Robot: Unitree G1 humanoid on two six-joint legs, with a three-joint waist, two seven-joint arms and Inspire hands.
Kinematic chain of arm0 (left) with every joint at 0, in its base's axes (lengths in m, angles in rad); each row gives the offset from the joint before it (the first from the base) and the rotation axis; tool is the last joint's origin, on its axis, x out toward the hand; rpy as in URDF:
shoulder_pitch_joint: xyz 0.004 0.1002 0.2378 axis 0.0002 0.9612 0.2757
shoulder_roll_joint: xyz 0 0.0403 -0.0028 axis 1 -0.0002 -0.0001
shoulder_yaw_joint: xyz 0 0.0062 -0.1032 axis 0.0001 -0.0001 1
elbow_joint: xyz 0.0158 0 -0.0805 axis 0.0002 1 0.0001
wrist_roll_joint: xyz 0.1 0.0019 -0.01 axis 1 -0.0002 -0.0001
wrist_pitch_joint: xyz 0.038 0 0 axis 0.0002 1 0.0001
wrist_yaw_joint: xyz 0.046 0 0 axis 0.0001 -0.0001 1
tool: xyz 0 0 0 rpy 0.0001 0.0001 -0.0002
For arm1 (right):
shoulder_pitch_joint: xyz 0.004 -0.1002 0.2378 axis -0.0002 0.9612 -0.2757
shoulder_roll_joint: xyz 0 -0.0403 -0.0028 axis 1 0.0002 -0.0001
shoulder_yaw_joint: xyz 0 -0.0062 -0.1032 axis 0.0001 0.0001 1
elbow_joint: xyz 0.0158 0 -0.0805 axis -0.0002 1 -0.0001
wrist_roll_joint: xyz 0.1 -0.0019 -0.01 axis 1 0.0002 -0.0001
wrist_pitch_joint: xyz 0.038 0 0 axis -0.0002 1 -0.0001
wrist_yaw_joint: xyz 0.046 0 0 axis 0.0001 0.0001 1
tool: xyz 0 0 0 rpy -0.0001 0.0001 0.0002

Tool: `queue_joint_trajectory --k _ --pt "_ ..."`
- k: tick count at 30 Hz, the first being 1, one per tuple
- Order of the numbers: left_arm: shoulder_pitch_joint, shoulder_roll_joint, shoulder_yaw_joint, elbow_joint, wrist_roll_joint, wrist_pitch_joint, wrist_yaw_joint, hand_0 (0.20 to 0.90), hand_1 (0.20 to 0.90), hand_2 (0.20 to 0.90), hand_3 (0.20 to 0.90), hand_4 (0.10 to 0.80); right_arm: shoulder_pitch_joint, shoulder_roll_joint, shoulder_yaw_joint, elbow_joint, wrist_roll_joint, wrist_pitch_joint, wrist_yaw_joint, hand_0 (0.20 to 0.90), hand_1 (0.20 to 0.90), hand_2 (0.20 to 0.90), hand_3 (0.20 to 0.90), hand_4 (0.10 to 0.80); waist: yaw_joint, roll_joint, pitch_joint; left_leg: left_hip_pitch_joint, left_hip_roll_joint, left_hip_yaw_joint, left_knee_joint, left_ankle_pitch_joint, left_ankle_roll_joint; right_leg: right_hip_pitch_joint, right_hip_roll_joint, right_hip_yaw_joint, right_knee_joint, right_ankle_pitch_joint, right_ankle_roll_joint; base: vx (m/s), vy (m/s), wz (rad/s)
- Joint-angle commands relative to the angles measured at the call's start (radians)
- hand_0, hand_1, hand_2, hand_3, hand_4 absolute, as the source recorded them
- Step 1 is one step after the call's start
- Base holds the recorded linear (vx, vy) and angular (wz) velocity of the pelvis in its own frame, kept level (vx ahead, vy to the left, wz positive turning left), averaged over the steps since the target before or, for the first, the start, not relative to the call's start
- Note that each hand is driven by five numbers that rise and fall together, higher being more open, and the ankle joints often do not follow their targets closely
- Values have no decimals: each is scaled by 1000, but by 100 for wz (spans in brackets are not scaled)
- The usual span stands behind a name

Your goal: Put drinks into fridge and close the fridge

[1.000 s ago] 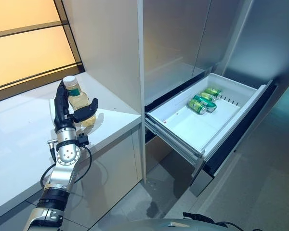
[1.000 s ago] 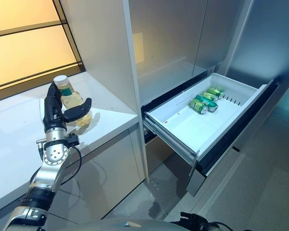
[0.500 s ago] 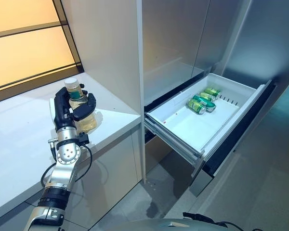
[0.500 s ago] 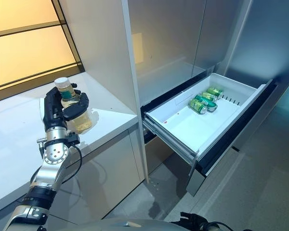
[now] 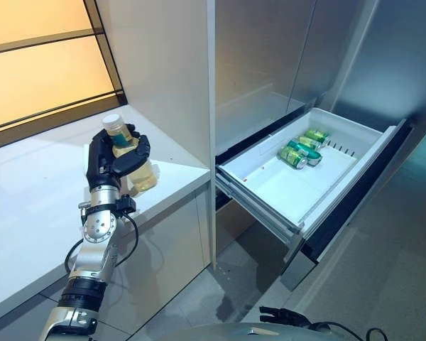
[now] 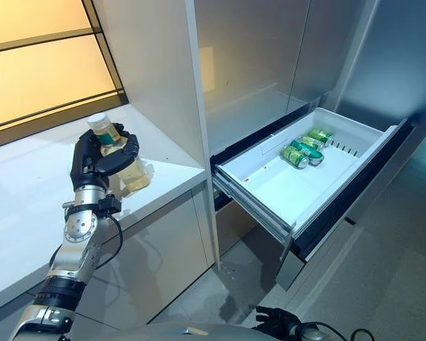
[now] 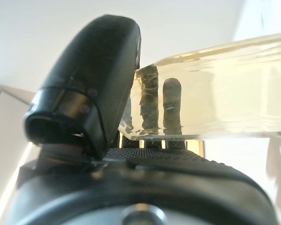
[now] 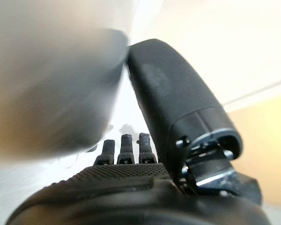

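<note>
A clear bottle of pale yellow drink with a light cap is at the right end of the white counter. My left hand is shut on it, fingers and thumb curled round its upper part. The left wrist view shows the bottle pressed against the thumb. I cannot tell whether its base touches the counter. To the right the fridge drawer stands pulled out, with green cans lying at its back. My right hand hangs low, fingers relaxed, holding nothing.
A tall grey panel rises between the counter and the fridge. The open drawer juts into the floor space in front of the fridge. Its front half is bare white. A window strip runs behind the counter.
My left hand's fingers have curled from straight to shut round the bottle. Hand and bottle have shifted a little to the right, towards the counter's end.
</note>
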Motion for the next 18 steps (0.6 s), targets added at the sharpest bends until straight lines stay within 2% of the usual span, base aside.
queue_joint_trajectory --k 1,5,10,18 --pt "-178 -9 -31 -251 -125 -143 -199 300 300 300 200 100 -55 69 40 -235 92 -15 97 900 900 900 900 800 -2 4 -23 21 -26 -46 6 -99 13 -8 -9 -55 37 -6 37 -19 -12 3" --pt "-170 -20 -53 -300 -168 -149 -281 300 300 300 200 100 -47 71 63 -420 137 38 106 900 900 900 900 800 -5 2 -18 20 -26 -49 6 -96 11 -7 -10 -58 34 -2 39 -6 -3 1" --pt "-155 -15 -71 -368 -252 -141 -397 300 300 300 200 100 -54 41 62 -694 211 38 107 900 900 900 900 800 -12 -2 -11 16 -25 -46 6 -93 10 -9 -12 -56 30 2 44 -8 -2 1" --pt "-112 11 -71 -443 -388 -70 -583 300 300 300 200 100 -130 -53 -63 -1150 379 58 83 900 900 900 900 800 -20 -9 -3 15 -23 -28 6 -92 13 -18 -12 -40 34 6 50 -2 1 -1"
